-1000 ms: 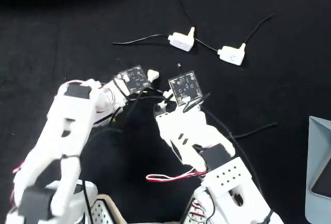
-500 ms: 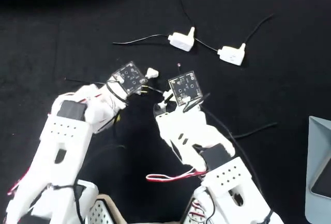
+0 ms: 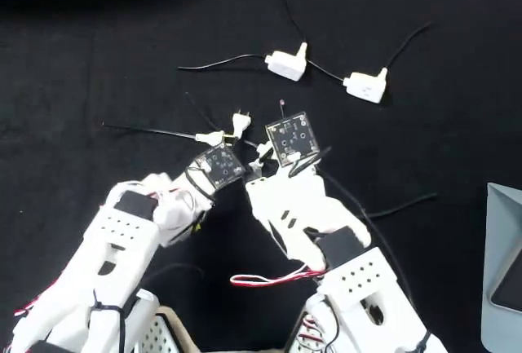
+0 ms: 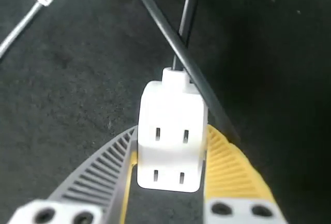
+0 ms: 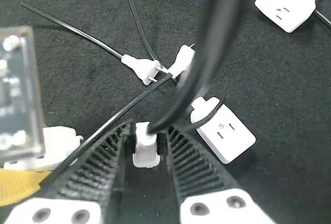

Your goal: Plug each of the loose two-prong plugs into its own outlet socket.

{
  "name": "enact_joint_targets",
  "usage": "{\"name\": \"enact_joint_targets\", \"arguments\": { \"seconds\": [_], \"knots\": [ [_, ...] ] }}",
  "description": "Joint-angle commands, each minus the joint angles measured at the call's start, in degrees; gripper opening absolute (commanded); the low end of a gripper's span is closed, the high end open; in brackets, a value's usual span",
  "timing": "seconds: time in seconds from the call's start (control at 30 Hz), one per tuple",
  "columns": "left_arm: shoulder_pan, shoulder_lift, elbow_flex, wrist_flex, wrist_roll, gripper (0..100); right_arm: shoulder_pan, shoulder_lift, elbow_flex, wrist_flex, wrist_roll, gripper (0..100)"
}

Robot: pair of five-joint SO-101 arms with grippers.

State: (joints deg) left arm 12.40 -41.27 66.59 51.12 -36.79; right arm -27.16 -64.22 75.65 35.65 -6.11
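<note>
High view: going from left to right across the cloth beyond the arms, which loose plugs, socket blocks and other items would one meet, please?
First plug → second plug → first socket block → second socket block → grey box at the edge.

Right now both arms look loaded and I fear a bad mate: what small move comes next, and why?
Probably open the left gripper, leaving its socket on the cloth. The right one is shut on a plug, the left on an outlet socket with empty slots, and they sit apart.
</note>
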Motion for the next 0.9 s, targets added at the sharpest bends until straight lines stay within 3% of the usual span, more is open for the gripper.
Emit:
{"name": "enact_joint_targets", "arguments": {
  "seconds": [0.0, 0.13, 0.23, 0.43, 0.67, 0.87],
  "knots": [
    [0.57, -0.44, 0.40, -2.46, 6.95, 19, 1.05, -1.10, -0.40, -0.53, -0.18, 1.2],
    [0.31, -0.62, -0.22, -2.46, 13.89, 34, 1.05, -1.10, -0.40, -0.53, -0.18, 1.2],
    [-0.04, -0.62, -2.59, -0.88, 15.82, 34, 1.05, -1.10, -0.40, 0.00, -0.18, 1.2],
    [-4.00, -0.62, -11.03, 9.76, 16.26, 34, 0.70, -1.10, -2.51, 4.75, -0.53, 1.2],
    [-13.41, -4.22, -17.98, 19.25, 20.66, 34, -3.16, -0.84, -3.91, 7.21, -0.62, 1.2],
    [-23.78, -18.46, -13.14, 22.51, 21.27, 34, -9.41, -0.75, -4.26, 6.95, -0.62, 1.2]
  ]
}}
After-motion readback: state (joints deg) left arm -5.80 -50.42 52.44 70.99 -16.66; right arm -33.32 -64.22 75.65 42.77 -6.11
